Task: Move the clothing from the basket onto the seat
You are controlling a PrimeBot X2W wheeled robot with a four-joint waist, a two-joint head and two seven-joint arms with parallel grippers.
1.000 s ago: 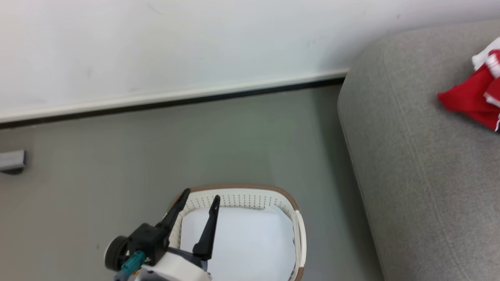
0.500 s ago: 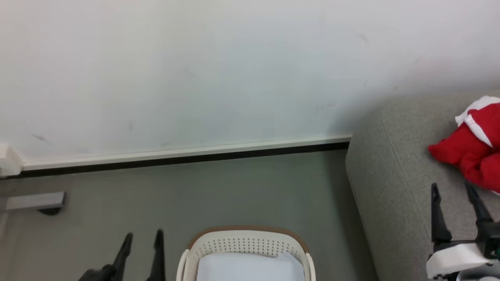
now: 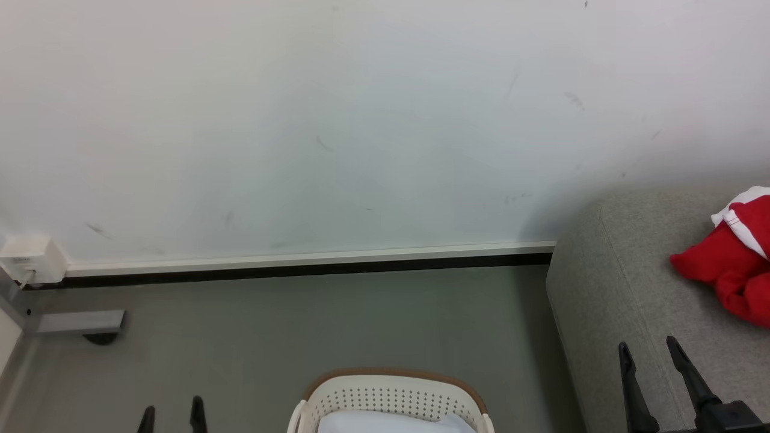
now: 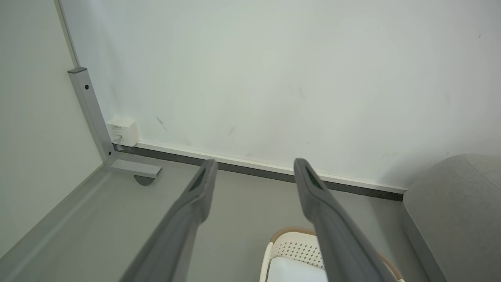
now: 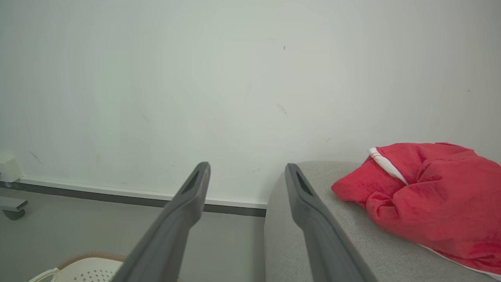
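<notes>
The red clothing (image 3: 728,270) lies bunched on the sofa (image 3: 607,300), and the basket (image 3: 391,394) on the floor holds a white cloth (image 3: 385,424). The left jaws and the right jaws both stand apart, empty. The right jaws hang near the heap and could, I'd say, snag it and drag it off the edge.

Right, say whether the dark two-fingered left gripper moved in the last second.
Yes. From over the cream perforated plastic basket, the left gripper went off its left side.
</notes>
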